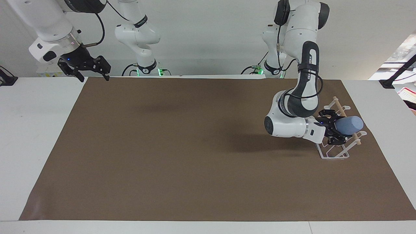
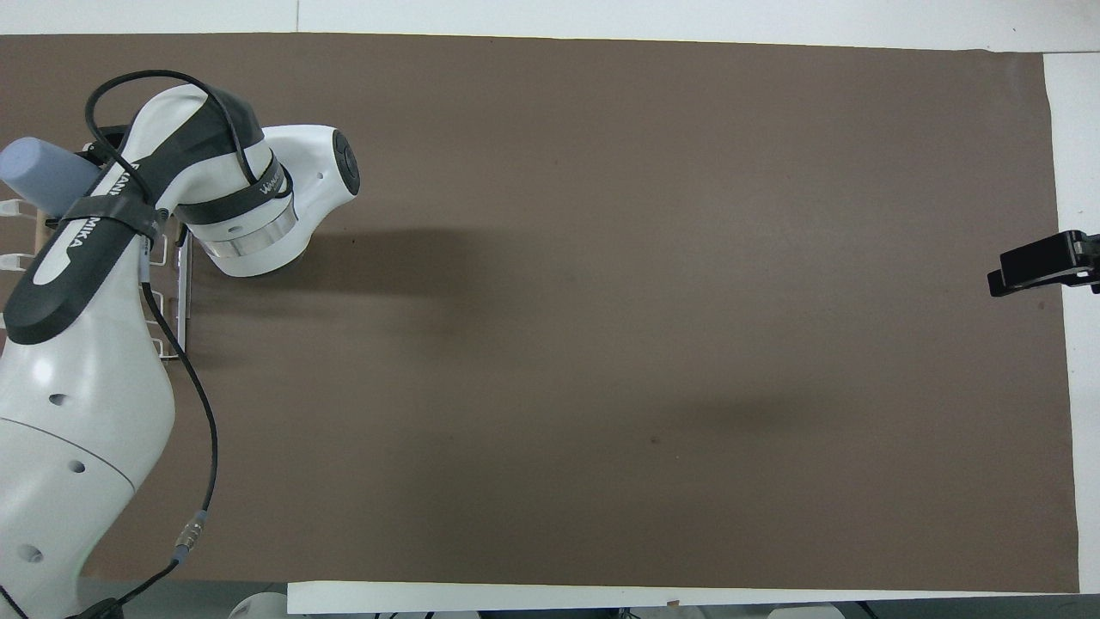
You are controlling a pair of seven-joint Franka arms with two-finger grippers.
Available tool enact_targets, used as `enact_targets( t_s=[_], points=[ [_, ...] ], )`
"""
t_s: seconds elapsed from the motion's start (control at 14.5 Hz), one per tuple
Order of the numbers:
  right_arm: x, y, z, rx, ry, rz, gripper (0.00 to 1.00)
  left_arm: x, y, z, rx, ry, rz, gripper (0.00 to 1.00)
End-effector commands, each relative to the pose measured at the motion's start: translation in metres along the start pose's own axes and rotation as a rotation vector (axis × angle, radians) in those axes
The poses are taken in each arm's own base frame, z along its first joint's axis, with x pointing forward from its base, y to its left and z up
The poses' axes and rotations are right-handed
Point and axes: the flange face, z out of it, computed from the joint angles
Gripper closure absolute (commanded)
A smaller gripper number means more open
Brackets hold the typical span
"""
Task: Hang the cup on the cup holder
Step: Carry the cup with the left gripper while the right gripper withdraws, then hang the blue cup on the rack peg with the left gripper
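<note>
My left gripper (image 1: 335, 131) is shut on the light-blue cup (image 1: 349, 125), which lies on its side with its closed base pointing away from the arm. The cup is over the white wire cup holder (image 1: 334, 152), level with the wooden dowel (image 1: 339, 106) across the holder's top. From overhead the cup (image 2: 39, 172) shows at the view's edge and the arm hides most of the holder (image 2: 179, 284). My right gripper (image 1: 87, 67) waits in the air, open, over the mat's edge at the right arm's end; it shows overhead too (image 2: 1044, 265).
A brown mat (image 1: 182, 146) covers most of the white table (image 1: 29, 130). The two arms' bases stand at the robots' edge of the table.
</note>
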Motion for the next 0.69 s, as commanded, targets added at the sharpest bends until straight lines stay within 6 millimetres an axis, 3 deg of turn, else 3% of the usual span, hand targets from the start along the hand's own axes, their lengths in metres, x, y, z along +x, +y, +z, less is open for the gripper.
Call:
enact_targets(
  t_s=[0.0, 0.07, 0.14, 0.21, 0.28, 0.48, 0.62],
  points=[
    [0.019, 0.009, 0.004, -0.089, -0.039, -0.005, 0.01, -0.013, 0.001, 0.004, -0.013, 0.017, -0.024, 1.0],
    [0.031, 0.019, -0.016, -0.079, -0.024, 0.011, 0.01, -0.02, 0.003, 0.01, -0.007, 0.019, -0.033, 1.0],
    [0.028, 0.028, -0.008, 0.018, -0.029, 0.011, 0.01, -0.023, 0.004, 0.01, -0.011, 0.017, -0.04, 0.98],
    [0.019, 0.031, -0.004, 0.038, -0.041, -0.005, 0.01, -0.026, 0.006, 0.007, -0.032, 0.001, -0.049, 0.79],
    [0.011, 0.027, 0.0, 0.031, -0.051, -0.011, 0.01, -0.031, 0.007, 0.006, -0.052, -0.021, -0.065, 0.52],
    [0.012, 0.014, 0.0, -0.017, -0.054, -0.038, 0.01, -0.034, 0.01, 0.018, -0.056, -0.043, -0.061, 0.0],
    [0.009, 0.011, -0.001, -0.027, -0.057, -0.036, 0.01, -0.023, 0.012, 0.015, -0.037, -0.053, -0.081, 0.0]
  ],
)
